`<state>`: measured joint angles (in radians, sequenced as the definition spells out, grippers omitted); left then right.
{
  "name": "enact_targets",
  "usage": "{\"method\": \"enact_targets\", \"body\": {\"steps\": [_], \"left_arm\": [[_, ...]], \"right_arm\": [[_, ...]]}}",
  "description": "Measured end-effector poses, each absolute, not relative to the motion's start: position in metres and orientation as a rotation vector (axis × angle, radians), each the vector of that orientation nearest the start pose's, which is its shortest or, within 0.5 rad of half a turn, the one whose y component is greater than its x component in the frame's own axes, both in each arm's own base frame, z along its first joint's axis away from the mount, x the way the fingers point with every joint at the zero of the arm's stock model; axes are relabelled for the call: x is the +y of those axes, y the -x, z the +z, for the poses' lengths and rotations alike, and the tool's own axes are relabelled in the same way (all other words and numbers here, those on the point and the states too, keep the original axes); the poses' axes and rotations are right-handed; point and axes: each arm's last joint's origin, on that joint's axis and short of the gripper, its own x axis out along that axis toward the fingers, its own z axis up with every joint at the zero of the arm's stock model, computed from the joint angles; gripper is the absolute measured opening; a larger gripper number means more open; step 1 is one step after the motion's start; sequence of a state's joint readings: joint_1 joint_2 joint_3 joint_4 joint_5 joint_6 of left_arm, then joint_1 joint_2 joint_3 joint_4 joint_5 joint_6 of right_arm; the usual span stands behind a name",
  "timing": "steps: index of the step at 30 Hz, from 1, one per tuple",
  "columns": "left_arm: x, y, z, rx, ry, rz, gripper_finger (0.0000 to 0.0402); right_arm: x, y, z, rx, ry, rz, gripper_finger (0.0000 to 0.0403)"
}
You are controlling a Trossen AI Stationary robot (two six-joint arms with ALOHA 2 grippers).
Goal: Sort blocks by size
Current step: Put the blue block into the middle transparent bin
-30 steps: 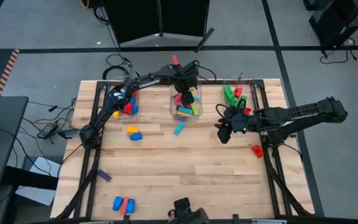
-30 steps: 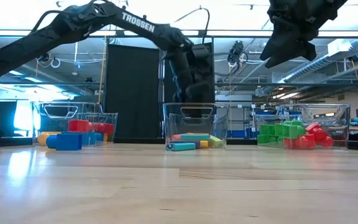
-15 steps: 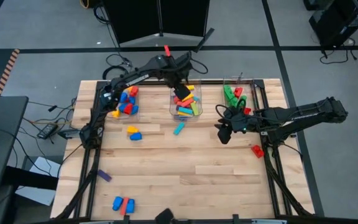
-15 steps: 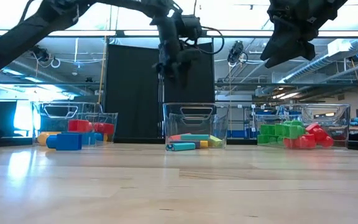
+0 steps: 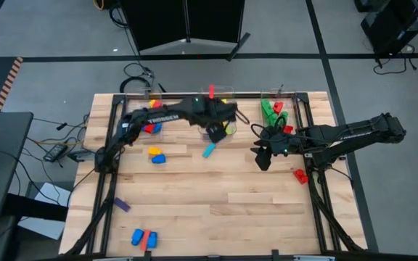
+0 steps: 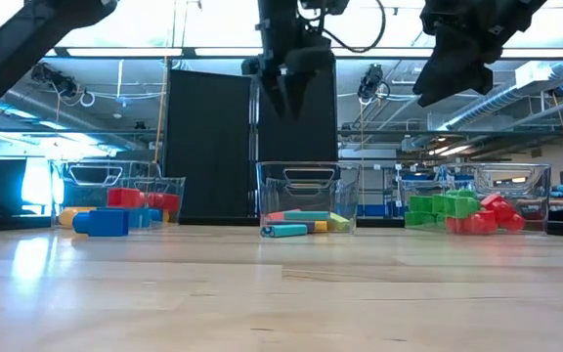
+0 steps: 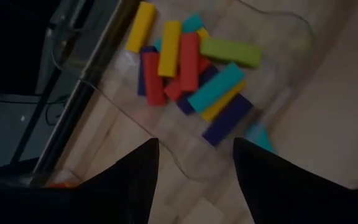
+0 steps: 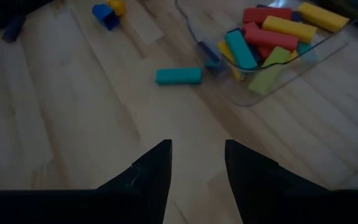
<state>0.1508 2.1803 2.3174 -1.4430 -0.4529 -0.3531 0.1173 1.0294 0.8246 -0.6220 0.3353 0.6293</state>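
Pale wood-plank table [image 5: 216, 196], long smooth plastic blocks [image 7: 185, 68], both jaws apart, empty.

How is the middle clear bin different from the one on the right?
The middle bin holds long bars in mixed colours; the right bin holds chunky green and red blocks. The left gripper hangs above the middle bin; the right gripper hangs nearer the right bin. Both are clear plastic.

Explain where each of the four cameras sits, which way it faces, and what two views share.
High: overhead, straight down; both arms, left gripper, right gripper.
Low: table height, level across table; both grippers overhead.
Left wrist: past open fingers into the middle bin.
Right wrist: past open fingers toward table.
Shared: cyan block outside that bin, also in high view.
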Motion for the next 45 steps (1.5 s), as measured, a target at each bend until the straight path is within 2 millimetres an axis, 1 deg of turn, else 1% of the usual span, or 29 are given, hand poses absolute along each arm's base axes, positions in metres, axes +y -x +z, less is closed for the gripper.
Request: {"method": "enact_targets", "body": {"steps": [3,6,10,12,15,17,19,23,26,30,32,35,37,40,45], "left_arm": [[0.057,-0.424,0.321,1.199,0.074,0.741,0.0214],[0.036,-0.422,0.309,1.221,0.022,0.789,0.0214],[0.004,-0.412,0.281,1.267,-0.029,0.860,0.0214],[-0.014,-0.405,0.264,1.274,-0.025,0.879,0.0214],[-0.043,-0.394,0.238,1.250,-0.037,0.843,0.0214],[-0.061,-0.387,0.225,1.217,-0.029,0.795,0.0214],[-0.070,-0.380,0.216,1.191,0.048,0.745,0.0214],[-0.065,-0.367,0.202,1.081,0.168,0.746,0.0214],[-0.061,-0.357,0.193,0.952,0.202,0.787,0.0214],[-0.056,-0.351,0.173,0.863,0.237,0.782,0.0214],[-0.053,-0.352,0.162,0.819,0.270,0.744,0.0214],[-0.049,-0.355,0.150,0.767,0.309,0.623,0.0214],[-0.045,-0.357,0.147,0.730,0.301,0.570,0.0214],[-0.039,-0.358,0.146,0.693,0.239,0.567,0.0214],[-0.031,-0.358,0.146,0.716,0.127,0.572,0.0214]], "right_arm": [[0.015,-0.200,0.269,0.718,-0.412,-0.427,0.0160],[0.015,-0.200,0.268,0.723,-0.417,-0.416,0.0160],[0.016,-0.200,0.268,0.740,-0.428,-0.390,0.0160],[0.016,-0.200,0.268,0.743,-0.431,-0.382,0.0160],[0.016,-0.200,0.268,0.744,-0.432,-0.382,0.0160],[0.016,-0.200,0.268,0.743,-0.432,-0.382,0.0160],[0.016,-0.200,0.268,0.739,-0.433,-0.381,0.0160],[0.016,-0.200,0.268,0.737,-0.434,-0.380,0.0160],[0.016,-0.200,0.268,0.737,-0.433,-0.380,0.0160],[0.016,-0.200,0.268,0.737,-0.434,-0.380,0.0160],[0.016,-0.201,0.269,0.732,-0.435,-0.379,0.0160],[0.016,-0.202,0.269,0.719,-0.441,-0.379,0.0160],[0.016,-0.202,0.270,0.712,-0.442,-0.378,0.0160],[0.016,-0.202,0.270,0.705,-0.443,-0.376,0.0160],[0.016,-0.202,0.270,0.705,-0.440,-0.377,0.0160]]}}
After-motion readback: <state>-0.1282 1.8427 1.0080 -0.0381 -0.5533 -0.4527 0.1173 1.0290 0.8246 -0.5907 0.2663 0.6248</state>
